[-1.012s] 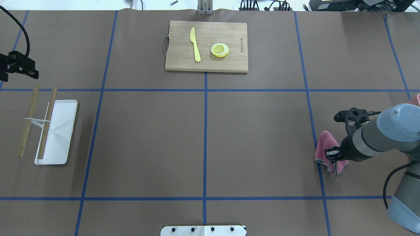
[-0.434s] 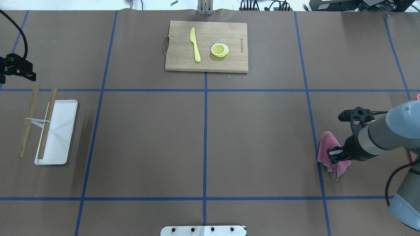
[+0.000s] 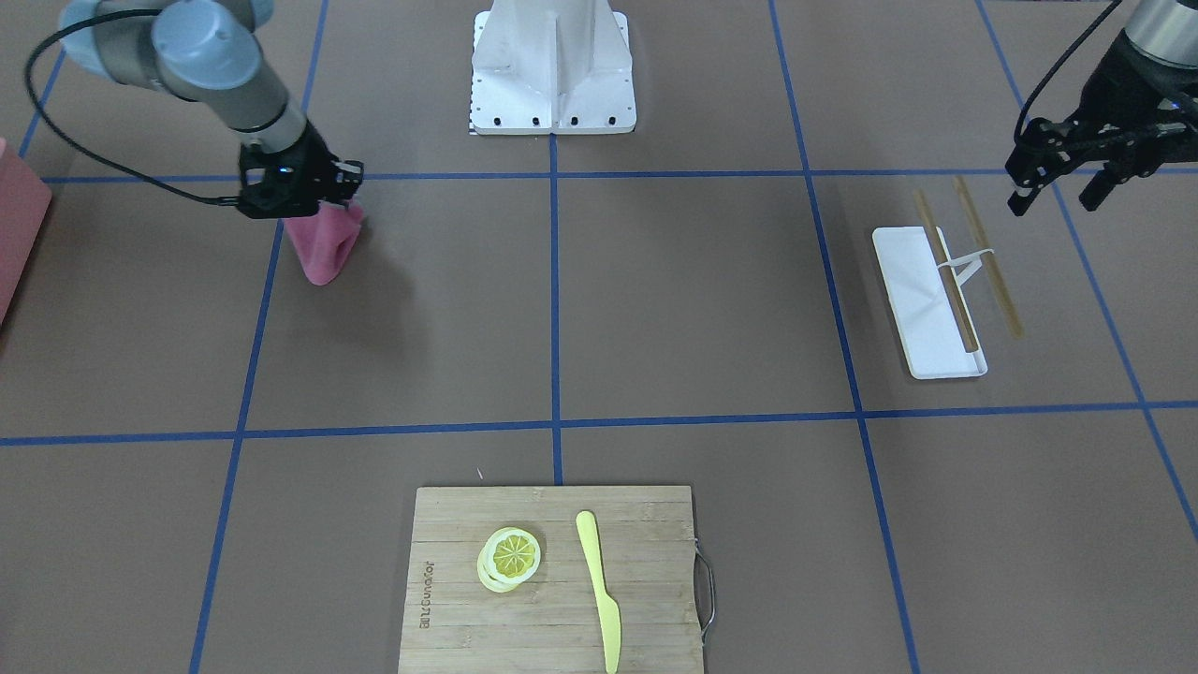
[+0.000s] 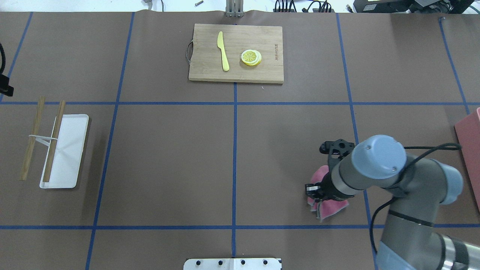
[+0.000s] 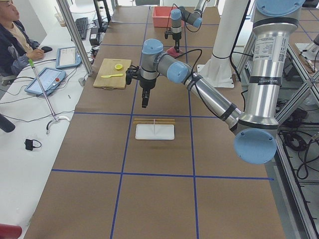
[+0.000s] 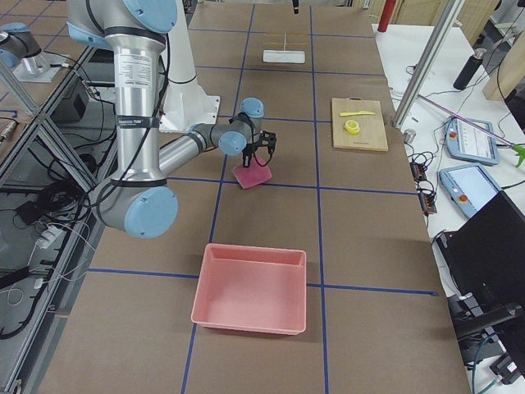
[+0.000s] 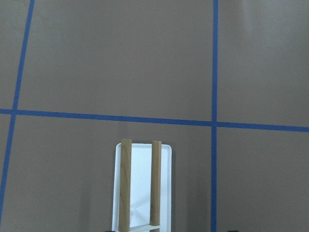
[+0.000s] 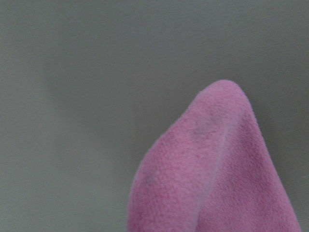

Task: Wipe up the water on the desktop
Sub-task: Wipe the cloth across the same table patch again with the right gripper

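Right gripper (image 3: 323,201) clamps a pink cloth (image 3: 323,248) over the brown desktop (image 3: 702,300).
Front view: the cloth hangs from the closed fingers; the left gripper (image 3: 1056,198) hovers near a white tray (image 3: 913,281), fingers spread. Overhead: the cloth is beside a blue tape crossing. Right wrist: only the cloth's tip shows.
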Motion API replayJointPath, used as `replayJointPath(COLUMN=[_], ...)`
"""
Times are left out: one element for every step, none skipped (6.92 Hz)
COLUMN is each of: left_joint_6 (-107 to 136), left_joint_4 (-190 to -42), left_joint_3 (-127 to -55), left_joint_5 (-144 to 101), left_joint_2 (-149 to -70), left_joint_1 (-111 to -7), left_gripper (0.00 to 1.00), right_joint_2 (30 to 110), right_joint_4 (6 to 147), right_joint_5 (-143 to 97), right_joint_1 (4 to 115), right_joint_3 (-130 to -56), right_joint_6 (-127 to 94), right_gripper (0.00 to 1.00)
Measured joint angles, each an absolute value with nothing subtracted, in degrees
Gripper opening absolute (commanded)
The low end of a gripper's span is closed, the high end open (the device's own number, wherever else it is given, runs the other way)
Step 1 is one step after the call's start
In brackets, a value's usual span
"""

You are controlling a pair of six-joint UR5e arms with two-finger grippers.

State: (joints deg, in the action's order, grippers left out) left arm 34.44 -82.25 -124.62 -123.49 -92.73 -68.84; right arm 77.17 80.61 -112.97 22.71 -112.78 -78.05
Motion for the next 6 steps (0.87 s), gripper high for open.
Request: replayJointPath(left_joint_6=[29.29, 24.91, 21.79, 20.29, 19.78, 19.65], left_joint_4=[-82.35, -82.46, -82.52, -82.56, -82.55, -82.54], left_joint_3=[-123.01, -121.55, -120.83, -120.59, -120.54, -120.61], left_joint_5=[-126.06, -128.33, -129.45, -129.98, -130.17, -130.25], left_joint_2=[-91.43, -90.17, -88.9, -88.04, -87.7, -87.57], left_joint_1=[-71.46, -73.28, -74.22, -74.55, -74.65, -74.68], left_gripper=[0.97, 0.97, 0.97, 0.97, 0.97, 0.97], right_joint_2=[71.51, 68.29, 67.88, 70.44, 75.64, 82.44], right_joint_4=[83.34, 84.56, 84.92, 84.89, 84.78, 84.67], right_joint_5=[-111.68, -111.0, -110.87, -111.42, -112.37, -113.49], right_joint_1=[20.36, 19.29, 19.69, 21.14, 23.18, 25.55], right_joint_3=[-110.83, -109.16, -108.81, -110.06, -112.52, -115.25], right_joint_6=[-81.7, -83.69, -84.1, -82.61, -78.48, -72.88], right_gripper=[0.0, 0.0, 0.0, 0.0, 0.0, 0.0])
